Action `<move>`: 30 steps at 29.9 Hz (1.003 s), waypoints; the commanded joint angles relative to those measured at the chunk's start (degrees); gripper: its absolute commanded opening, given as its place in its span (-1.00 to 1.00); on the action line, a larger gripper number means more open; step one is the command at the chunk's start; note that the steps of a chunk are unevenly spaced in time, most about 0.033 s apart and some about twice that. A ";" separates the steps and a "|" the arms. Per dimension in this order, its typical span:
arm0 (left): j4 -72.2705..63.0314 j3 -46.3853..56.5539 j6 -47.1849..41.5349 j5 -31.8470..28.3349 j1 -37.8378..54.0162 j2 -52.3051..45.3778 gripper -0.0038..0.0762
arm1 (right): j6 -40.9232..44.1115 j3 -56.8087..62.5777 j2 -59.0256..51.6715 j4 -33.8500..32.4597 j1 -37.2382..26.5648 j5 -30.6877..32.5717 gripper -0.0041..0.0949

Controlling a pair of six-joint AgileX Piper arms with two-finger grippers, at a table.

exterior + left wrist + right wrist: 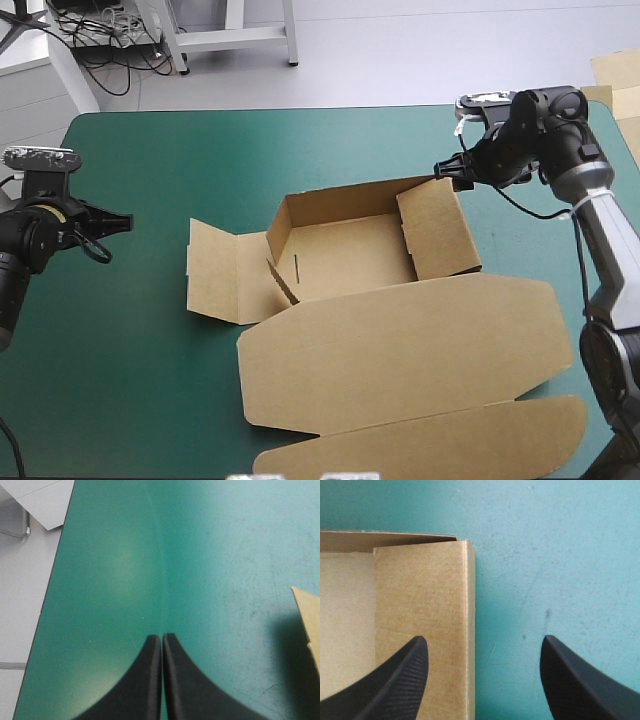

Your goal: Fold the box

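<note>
Box (400, 345) is laid mid-table, walls partly raised, lid flat. The right gripper (483, 642) is spread astride its right wall, seemingly for pinching; the left gripper (162, 637) is pressed together, parked clear

You have a plain brown box (400, 340) on a teal-green cover (150, 400) with faint dark specks; the fingers (395, 680) are black with a fine ribbed grain.
</note>
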 commanded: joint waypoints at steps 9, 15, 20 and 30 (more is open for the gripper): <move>-2.78 -1.55 -0.12 -1.40 2.76 -1.31 -0.92 | 1.55 4.69 -7.62 2.66 -0.38 0.88 0.29; -4.11 -1.55 -0.12 -1.32 2.76 -1.31 -0.92 | -4.54 9.33 -3.47 6.58 -0.38 -0.16 0.29; -6.90 -1.55 0.72 -0.75 2.76 -1.31 -0.92 | -6.01 9.33 1.92 9.79 -0.38 -2.92 0.29; -8.05 -1.55 3.09 1.49 2.76 -1.31 -0.93 | -5.75 9.33 8.08 8.32 -0.38 -2.81 0.00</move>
